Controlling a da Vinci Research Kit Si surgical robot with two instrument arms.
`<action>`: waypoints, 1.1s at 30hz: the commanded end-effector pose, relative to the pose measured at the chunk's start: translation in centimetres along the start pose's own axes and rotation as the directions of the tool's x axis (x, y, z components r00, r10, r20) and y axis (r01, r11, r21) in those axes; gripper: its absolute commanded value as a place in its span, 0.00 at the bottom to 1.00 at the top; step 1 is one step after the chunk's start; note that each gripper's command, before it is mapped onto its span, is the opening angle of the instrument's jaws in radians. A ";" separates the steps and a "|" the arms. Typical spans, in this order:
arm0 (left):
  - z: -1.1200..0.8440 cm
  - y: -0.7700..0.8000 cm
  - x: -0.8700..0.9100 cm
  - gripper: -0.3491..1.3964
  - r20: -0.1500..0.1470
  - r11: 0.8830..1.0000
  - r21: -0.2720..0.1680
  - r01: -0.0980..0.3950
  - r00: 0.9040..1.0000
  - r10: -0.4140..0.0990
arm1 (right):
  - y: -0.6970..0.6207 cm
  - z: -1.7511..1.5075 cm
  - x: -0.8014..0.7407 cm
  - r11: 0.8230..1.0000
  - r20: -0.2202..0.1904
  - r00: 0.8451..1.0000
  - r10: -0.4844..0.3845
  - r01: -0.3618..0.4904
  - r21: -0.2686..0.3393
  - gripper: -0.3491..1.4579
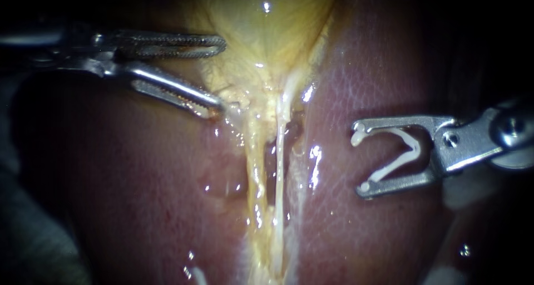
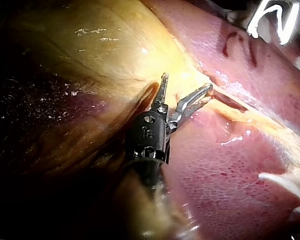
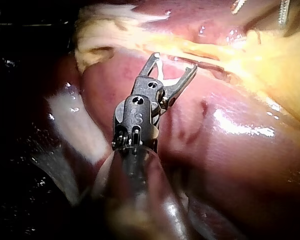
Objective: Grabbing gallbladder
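Note:
The yellow gallbladder [image 1: 267,34] fills the upper middle of the endoscope view and narrows downward into pale strands [image 1: 278,168] between the liver lobes. My left instrument [image 1: 221,76] has its toothed jaws open at the gallbladder's left edge; the lower jaw's tip touches the yellowish tissue at the neck. In the left wrist view the left instrument [image 2: 187,81] stands open against the gallbladder [image 2: 105,45]. My right instrument [image 1: 360,160] hovers over the right lobe, away from the strands, with its jaws wide apart around a white clip [image 1: 403,151]. The right wrist view shows the right instrument [image 3: 174,61] and its clip [image 3: 160,75].
The reddish liver [image 1: 139,179] lies on both sides of the strands, wet and glistening; it shows under each instrument too, liver [image 2: 230,170] and liver [image 3: 230,150]. Pale cloth [image 1: 33,246] lies at the lower left edge.

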 end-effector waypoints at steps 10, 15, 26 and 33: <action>0.25 -0.16 -0.43 0.53 0.052 1.000 0.011 0.027 0.998 -0.027 | 0.00 0.00 0.00 1.000 0.000 1.000 0.000 0.000 0.000 0.46; 0.34 -0.19 -0.52 0.50 0.061 0.999 0.010 0.039 0.997 -0.040 | 0.00 0.00 0.00 1.000 0.000 1.000 0.000 0.000 0.000 0.46; 0.49 -0.20 -0.52 0.41 0.064 0.998 0.012 0.063 0.996 -0.063 | 0.00 0.00 0.00 1.000 0.000 1.000 0.000 0.000 0.000 0.46; 0.51 -0.20 -0.48 0.25 0.063 0.995 0.012 0.100 0.993 -0.101 | 0.00 0.00 0.00 1.000 0.000 1.000 0.000 0.000 0.000 0.46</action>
